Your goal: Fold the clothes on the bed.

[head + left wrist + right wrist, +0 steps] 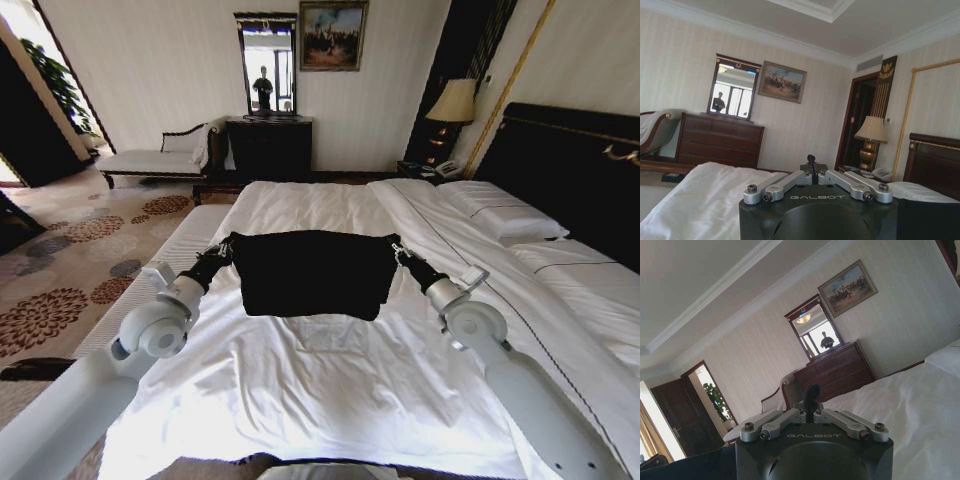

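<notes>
Black T-shirt (312, 272) hangs above the bed (330, 400), stretched flat between both arms. Left hand (228, 246) and right hand (395, 247) are each clamped on an upper corner, probably holding the cloth taut for a fold.

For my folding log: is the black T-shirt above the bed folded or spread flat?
Folded: the black T-shirt shows as a compact rectangle, no sleeves visible, with a claw at each upper corner.
</notes>
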Motion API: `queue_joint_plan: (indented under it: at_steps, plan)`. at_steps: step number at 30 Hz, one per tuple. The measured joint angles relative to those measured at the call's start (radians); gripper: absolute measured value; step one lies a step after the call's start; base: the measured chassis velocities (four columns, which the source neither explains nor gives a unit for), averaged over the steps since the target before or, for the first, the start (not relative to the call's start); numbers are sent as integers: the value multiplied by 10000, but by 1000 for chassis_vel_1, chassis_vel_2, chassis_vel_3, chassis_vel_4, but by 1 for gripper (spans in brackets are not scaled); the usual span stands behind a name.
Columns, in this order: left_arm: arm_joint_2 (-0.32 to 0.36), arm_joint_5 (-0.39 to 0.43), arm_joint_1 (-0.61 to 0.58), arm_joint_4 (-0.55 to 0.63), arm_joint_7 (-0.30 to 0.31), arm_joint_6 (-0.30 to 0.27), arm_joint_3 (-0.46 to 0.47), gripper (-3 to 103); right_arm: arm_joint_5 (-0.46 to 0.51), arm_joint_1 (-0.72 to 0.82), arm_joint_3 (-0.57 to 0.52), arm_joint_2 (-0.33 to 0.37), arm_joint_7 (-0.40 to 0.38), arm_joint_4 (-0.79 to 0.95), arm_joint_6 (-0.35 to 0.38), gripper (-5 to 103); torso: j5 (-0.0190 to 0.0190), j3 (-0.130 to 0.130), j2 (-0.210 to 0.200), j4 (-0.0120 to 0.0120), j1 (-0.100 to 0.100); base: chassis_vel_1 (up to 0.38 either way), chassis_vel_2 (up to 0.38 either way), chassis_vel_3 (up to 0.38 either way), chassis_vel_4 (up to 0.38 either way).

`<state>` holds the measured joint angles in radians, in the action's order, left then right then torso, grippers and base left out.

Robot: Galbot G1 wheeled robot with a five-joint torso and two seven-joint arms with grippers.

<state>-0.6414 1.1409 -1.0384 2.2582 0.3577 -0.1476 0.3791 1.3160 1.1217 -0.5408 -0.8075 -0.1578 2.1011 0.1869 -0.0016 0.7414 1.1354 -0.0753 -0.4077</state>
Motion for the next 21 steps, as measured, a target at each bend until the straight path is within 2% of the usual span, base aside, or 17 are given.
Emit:
queue_joint_plan:
  at_steps: [2,4,5,7,9,10,11,12,13,14,16,17,20,21]
  plan:
    - [121,89,-207,466,8,-39,126,0,504,1041,-1008,137,-508,958,430,2,-2,-1,1,-12,1,0,0,0,0]
    - [262,35,-467,704,-18,-60,210,0,934,1576,-1450,143,-977,1476,761,2,1,-2,1,-17,2,0,0,0,0]
    - [262,35,-467,704,-18,-60,210,0,934,1576,-1450,143,-977,1476,761,2,1,-2,1,-17,2,0,0,0,0]
    - [401,-11,-947,966,-18,-88,471,0,1316,1914,-1679,95,-1484,1854,1034,2,0,-2,1,-12,3,0,0,0,0]
    - [488,-22,-1864,1305,31,-183,1063,0,1726,2048,-1812,26,-2151,2092,1382,2,0,-1,1,3,1,0,0,0,0]
    - [488,-20,-2222,1391,94,-232,1268,0,1972,2047,-1847,13,-2480,2141,1600,2,-2,-1,1,4,2,0,0,0,0]
    - [488,-20,-2222,1391,94,-232,1268,0,1972,2047,-1847,13,-2480,2141,1600,2,-2,-1,1,4,2,0,0,0,0]
    - [458,-8,-2558,1435,169,-290,1415,0,2282,1996,-1847,13,-2914,2145,1950,2,0,0,1,3,1,0,0,0,0]
    - [416,2,-2727,1428,241,-343,1438,0,2421,1938,-1794,24,-3134,2111,2138,2,-1,0,1,2,2,0,0,0,0]
    - [262,-31,-2873,1211,431,-434,1228,0,2616,1693,-1462,37,-3567,1865,2505,2,2,-1,2,-2,3,0,0,0,0]
    - [-31,-285,-2674,566,595,-550,662,0,2622,1210,-890,-68,-3892,1317,2771,2,-1,-1,2,-3,3,0,0,0,0]
    - [-31,-285,-2674,566,595,-550,662,0,2622,1210,-890,-68,-3892,1317,2771,2,-1,-1,2,-3,3,0,0,0,0]
    - [-625,-1077,-1757,-1134,512,-563,-378,0,2298,242,220,-391,-3978,75,2895,2,-1,3,0,-4,0,0,0,0,0]
    - [-625,-1077,-1757,-1134,512,-563,-378,0,2298,242,220,-391,-3978,75,2895,2,-1,3,0,-4,0,0,0,0,0]
